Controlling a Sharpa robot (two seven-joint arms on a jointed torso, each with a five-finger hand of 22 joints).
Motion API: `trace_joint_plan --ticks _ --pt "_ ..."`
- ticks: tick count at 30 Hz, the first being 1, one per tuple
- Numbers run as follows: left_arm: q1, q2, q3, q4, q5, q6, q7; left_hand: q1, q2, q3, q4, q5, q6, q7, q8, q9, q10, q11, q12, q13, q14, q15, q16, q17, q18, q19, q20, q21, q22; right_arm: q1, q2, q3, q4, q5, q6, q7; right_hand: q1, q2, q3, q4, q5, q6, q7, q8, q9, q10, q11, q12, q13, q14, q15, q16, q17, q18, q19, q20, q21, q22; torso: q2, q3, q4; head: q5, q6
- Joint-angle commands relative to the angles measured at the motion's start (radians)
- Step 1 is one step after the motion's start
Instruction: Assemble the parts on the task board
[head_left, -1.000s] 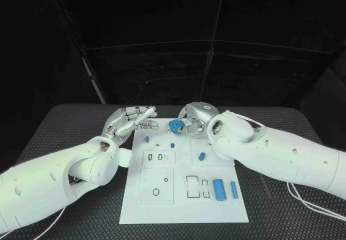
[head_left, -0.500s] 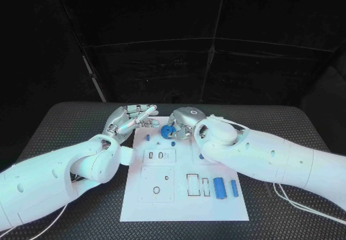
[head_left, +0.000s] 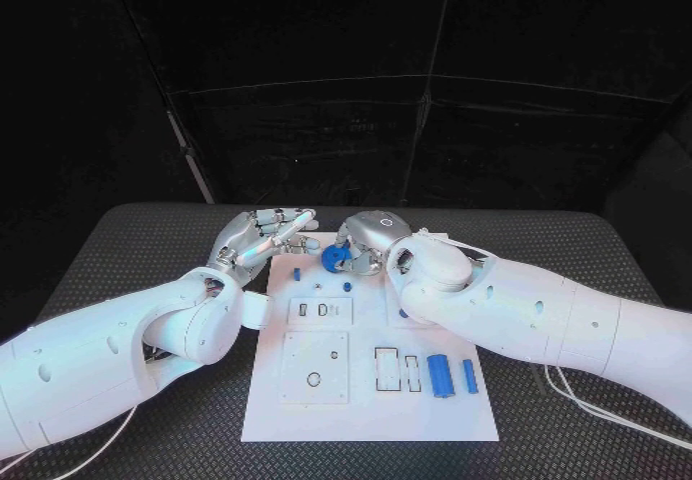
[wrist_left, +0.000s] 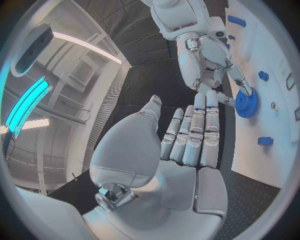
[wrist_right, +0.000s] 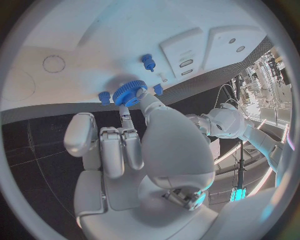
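Note:
The white task board (head_left: 368, 415) lies in the middle of the table. My right hand (head_left: 371, 238) pinches a blue gear (head_left: 333, 259) just above the board's far end. In the right wrist view my right hand (wrist_right: 134, 145) holds the gear (wrist_right: 128, 94) by its fingertips, close over the board beside small blue pegs (wrist_right: 147, 61). My left hand (head_left: 267, 236) hovers at the board's far left corner, holding nothing. Its fingers (wrist_left: 190, 135) lie straight and together, pointing towards the gear (wrist_left: 246, 104).
Two blue cylinders (head_left: 438, 376) lie side by side at the board's right, next to empty slots (head_left: 387, 370). Small blue pegs (head_left: 296, 273) stand near the far end. A raised square plate (head_left: 313, 370) with holes takes up the board's near left. Black matting surrounds the board.
My right hand has carried the gear leftward and a little down, closer to my left hand. The left hand has hardly moved.

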Motion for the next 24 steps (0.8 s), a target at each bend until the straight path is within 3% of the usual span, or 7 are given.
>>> trace_joint_plan --ticks 1,13,16,18,19,22,24 --pt "0.002 0.002 0.001 0.0 -0.001 0.014 0.004 0.001 0.005 -0.008 0.0 0.004 0.005 0.025 -0.006 -0.001 0.007 0.0 -0.003 -0.001 0.006 0.002 -0.004 0.001 0.003 0.009 0.001 -0.006 -0.001 -0.001 -0.002 -0.002 -0.003 -0.032 -0.023 -0.031 -0.007 -0.004 0.009 0.0 -0.006 0.027 -0.022 -0.002 0.001 0.086 -0.005 -0.002 0.233 0.1 -0.003 0.006 0.228 -0.013 0.004 -0.001 0.002 0.0 0.0 0.0 -0.0002 -0.001 -0.001" --pt "0.002 0.002 0.001 -0.002 -0.001 0.018 0.001 0.001 0.005 -0.008 0.0 0.004 0.005 0.025 -0.006 -0.001 0.007 0.0 -0.003 -0.001 0.006 0.002 -0.004 0.001 0.003 0.009 0.001 -0.006 -0.001 -0.001 -0.015 -0.002 0.006 -0.046 -0.028 -0.038 -0.018 -0.014 0.009 0.001 -0.013 0.027 -0.02 -0.011 0.001 0.085 -0.003 -0.003 0.231 0.101 -0.001 0.006 0.229 -0.014 0.006 0.0 0.003 0.004 0.0 -0.0001 -0.0011 -0.001 -0.005" --pt "0.002 0.002 0.001 -0.002 -0.001 0.018 0.0 0.001 0.005 -0.008 0.0 0.004 0.005 0.025 -0.006 -0.001 0.007 0.0 -0.003 -0.001 0.006 0.002 -0.004 0.001 0.003 0.009 0.001 -0.006 -0.001 -0.001 -0.013 -0.002 0.004 -0.044 -0.022 -0.036 -0.039 -0.029 0.003 0.009 -0.045 0.022 -0.016 -0.023 0.001 0.082 0.0 -0.007 0.227 0.101 0.002 0.007 0.231 -0.014 0.006 0.004 0.003 0.004 -0.001 -0.0005 0.0001 -0.002 -0.005" --pt "0.002 0.002 0.001 -0.002 -0.001 0.019 0.0 0.001 0.005 -0.008 0.0 0.004 0.005 0.025 -0.006 -0.001 0.007 0.0 -0.003 -0.001 0.006 0.002 -0.004 0.001 0.003 0.009 0.001 -0.006 -0.001 -0.001 -0.012 -0.002 0.003 -0.042 -0.018 -0.034 -0.059 -0.048 -0.007 0.02 -0.092 0.009 -0.012 -0.037 0.0 0.077 0.004 -0.014 0.218 0.101 0.005 0.007 0.231 -0.013 0.004 0.006 0.001 0.001 -0.001 -0.0007 0.0001 -0.003 -0.005" --pt "0.002 0.002 0.001 -0.002 -0.001 0.019 0.0 0.001 0.005 -0.008 0.0 0.004 0.005 0.025 -0.006 -0.001 0.007 0.0 -0.003 -0.001 0.006 0.002 -0.004 0.001 0.003 0.009 0.001 -0.006 -0.001 -0.001 -0.011 -0.002 0.002 -0.04 -0.016 -0.034 -0.073 -0.064 -0.02 0.03 -0.107 -0.022 -0.005 -0.058 -0.004 0.071 0.01 -0.023 0.208 0.101 0.009 0.007 0.231 -0.013 0.003 0.008 -0.001 -0.002 -0.001 -0.0005 0.0 -0.003 -0.005" --pt "0.002 0.001 0.001 -0.002 -0.001 0.019 -0.001 0.001 0.005 -0.008 0.0 0.004 0.005 0.025 -0.006 -0.001 0.007 0.0 -0.003 -0.001 0.006 0.002 -0.004 0.001 0.003 0.009 0.001 -0.006 -0.001 -0.001 -0.009 -0.002 0.0 -0.034 -0.012 -0.033 -0.098 -0.085 -0.054 0.058 -0.109 -0.077 0.005 -0.096 -0.004 0.063 0.019 -0.034 0.195 0.101 0.018 0.006 0.23 -0.013 0.001 0.016 -0.003 -0.005 -0.001 -0.0008 -0.0003 -0.003 -0.005" --pt "0.002 0.001 0.001 -0.003 -0.001 0.02 -0.001 0.001 0.005 -0.008 0.0 0.004 0.005 0.025 -0.006 -0.001 0.007 0.0 -0.003 -0.001 0.006 0.002 -0.004 0.001 0.003 0.009 0.001 -0.006 -0.001 -0.001 -0.009 -0.002 -0.002 -0.029 -0.008 -0.032 -0.099 -0.098 -0.096 0.099 -0.108 -0.103 0.012 -0.121 -0.001 0.059 0.026 -0.038 0.19 0.101 0.026 0.006 0.23 -0.012 0.0 0.024 -0.004 -0.007 -0.001 -0.0007 -0.0003 -0.004 -0.006"
